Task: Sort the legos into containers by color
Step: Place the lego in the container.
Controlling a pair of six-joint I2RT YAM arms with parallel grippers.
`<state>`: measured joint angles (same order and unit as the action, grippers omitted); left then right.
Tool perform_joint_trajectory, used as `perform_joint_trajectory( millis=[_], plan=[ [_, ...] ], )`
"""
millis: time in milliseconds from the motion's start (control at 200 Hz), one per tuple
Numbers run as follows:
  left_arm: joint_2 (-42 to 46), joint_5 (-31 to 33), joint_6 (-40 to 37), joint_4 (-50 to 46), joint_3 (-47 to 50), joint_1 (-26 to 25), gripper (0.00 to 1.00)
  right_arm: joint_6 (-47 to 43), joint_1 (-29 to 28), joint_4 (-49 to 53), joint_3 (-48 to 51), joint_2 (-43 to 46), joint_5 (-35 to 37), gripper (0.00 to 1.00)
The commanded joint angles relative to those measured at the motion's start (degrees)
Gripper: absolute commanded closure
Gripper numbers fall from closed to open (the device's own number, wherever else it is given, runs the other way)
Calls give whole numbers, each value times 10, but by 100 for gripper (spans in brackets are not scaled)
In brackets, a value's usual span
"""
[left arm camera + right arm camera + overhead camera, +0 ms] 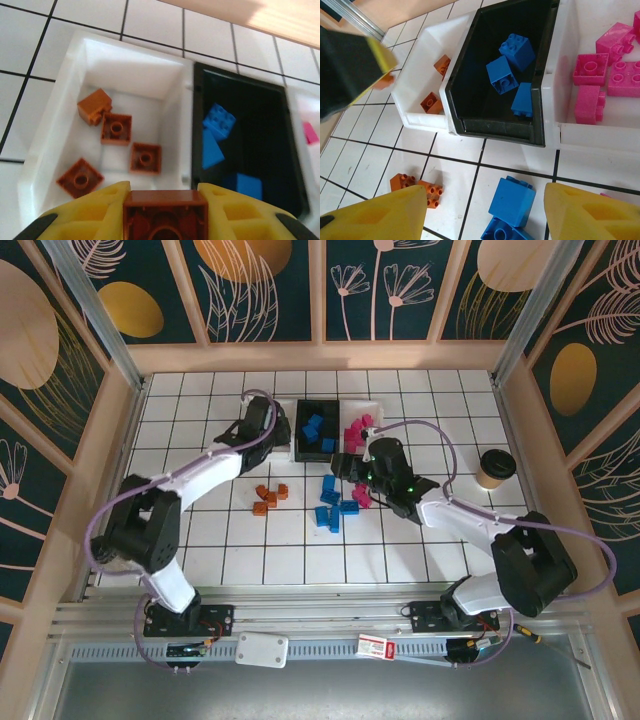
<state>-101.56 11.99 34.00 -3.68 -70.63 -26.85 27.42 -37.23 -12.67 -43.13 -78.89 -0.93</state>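
My left gripper (165, 212) is shut on an orange-brown lego (165, 200) and hangs over the left white container (131, 48), which holds several orange legos (116, 128). The black container (495, 127) holds three blue legos (502, 74). Pink legos (590, 70) lie in the right white container (600, 137). My right gripper (485, 215) is open and well above loose blue legos (512, 200) on the tiles. From above, the left gripper (262, 425) is at the containers and the right gripper (350, 468) just in front of them. Loose orange (270, 497), blue (333, 508) and pink (360, 496) legos lie on the floor.
A paper coffee cup (494, 468) stands on the tiles at the right, beside the right arm. A flat white box (262, 649) and a red-labelled box (374, 647) lie on the rail in front of the arm bases. Wooden walls close in the tiled floor.
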Motion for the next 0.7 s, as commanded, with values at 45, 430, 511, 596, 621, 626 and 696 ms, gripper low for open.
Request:
perform_joint_trajectory(
  millis=[45, 430, 511, 596, 621, 626, 696],
  plan=[
    [-84, -21, 15, -24, -74, 28, 73, 6, -9, -2, 19, 28, 5, 36],
    [-110, -37, 17, -62, -152, 42, 34, -18, -111, -17, -8, -24, -9, 34],
    [-71, -51, 23, -44, -123, 41, 22, -13, -127, -30, -33, -61, -11, 34],
    [-8, -68, 32, -15, -70, 40, 11, -1, -138, -39, -64, -106, -7, 34],
    [12, -75, 36, -5, -50, 41, 7, 3, -139, -42, -73, -118, -5, 34],
    [14, -75, 37, -4, -46, 41, 7, 4, -139, -43, -75, -122, -5, 34],
    [82, -90, 49, 22, 16, 40, 2, 14, -143, -50, -101, -160, -7, 34]
  ],
)
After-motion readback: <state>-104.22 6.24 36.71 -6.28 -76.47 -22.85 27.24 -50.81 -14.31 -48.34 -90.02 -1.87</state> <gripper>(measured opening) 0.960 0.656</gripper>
